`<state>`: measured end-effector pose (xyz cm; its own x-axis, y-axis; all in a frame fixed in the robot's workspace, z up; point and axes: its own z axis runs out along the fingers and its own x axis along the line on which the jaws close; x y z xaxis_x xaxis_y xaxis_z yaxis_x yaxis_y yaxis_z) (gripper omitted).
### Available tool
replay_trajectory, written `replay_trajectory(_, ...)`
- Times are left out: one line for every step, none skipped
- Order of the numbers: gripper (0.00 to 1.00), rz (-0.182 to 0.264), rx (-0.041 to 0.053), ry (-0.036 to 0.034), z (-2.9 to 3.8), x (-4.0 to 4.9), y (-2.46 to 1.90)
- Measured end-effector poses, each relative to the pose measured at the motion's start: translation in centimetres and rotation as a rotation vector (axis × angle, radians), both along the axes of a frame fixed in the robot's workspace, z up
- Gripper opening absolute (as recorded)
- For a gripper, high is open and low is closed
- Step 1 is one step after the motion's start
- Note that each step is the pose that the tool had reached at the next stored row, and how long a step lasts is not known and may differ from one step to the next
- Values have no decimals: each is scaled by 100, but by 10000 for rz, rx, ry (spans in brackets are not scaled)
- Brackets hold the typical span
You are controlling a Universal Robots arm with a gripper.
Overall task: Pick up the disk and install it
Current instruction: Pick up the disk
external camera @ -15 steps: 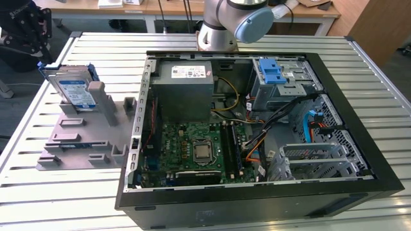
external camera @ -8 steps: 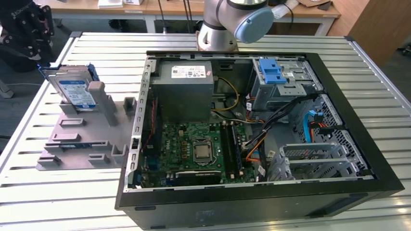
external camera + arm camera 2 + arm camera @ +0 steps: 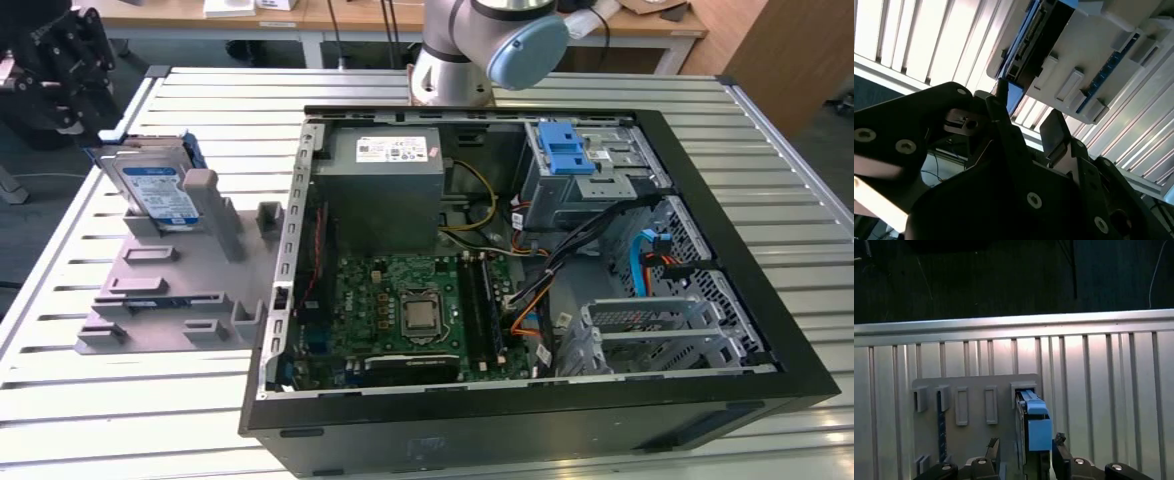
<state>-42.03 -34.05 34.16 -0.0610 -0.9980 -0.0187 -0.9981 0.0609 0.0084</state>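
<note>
Slatted metal bench (image 3: 694, 90) carrying an open computer case (image 3: 534, 425) and, near the bench edge at the exterior view's left, a grey holder (image 3: 160, 290) in which the disk (image 3: 158, 190) stands upright (narrow edge turned up toward the pincer (image 3: 1026, 446)). The pincer hangs above the disk, released, its jaws spread wider than the disk and in line with it but apart from it. Judged progress: nothing is grasped yet, so both pick-up and installation in the case remain.
</note>
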Motion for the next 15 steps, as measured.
replay_trajectory(53, 179, 0, 1, -8, 0, 0)
replay_trajectory(53, 345, 0, 0, -16, 0, 0)
replay_trajectory(53, 396, -1, 2, -25, 0, 9)
replay_trajectory(53, 400, -1, 1, -35, -2, 24)
replay_trajectory(53, 398, 1, 0, -47, -6, 42)
replay_trajectory(53, 395, 0, 0, -59, -11, 63)
replay_trajectory(53, 390, 1, -2, -73, -19, 79)
replay_trajectory(53, 387, 0, -1, -86, -36, 89)
replay_trajectory(53, 388, -1, 2, -101, -61, 96)
replay_trajectory(53, 388, -1, 2, -116, -85, 101)
replay_trajectory(53, 387, 1, 0, -132, -105, 105)
replay_trajectory(53, 388, 2, -4, -146, -109, 110)
replay_trajectory(53, 387, 0, -1, -157, -109, 114)
replay_trajectory(53, 388, 0, 1, -168, -109, 115)
replay_trajectory(53, 389, 0, 0, -180, -109, 115)
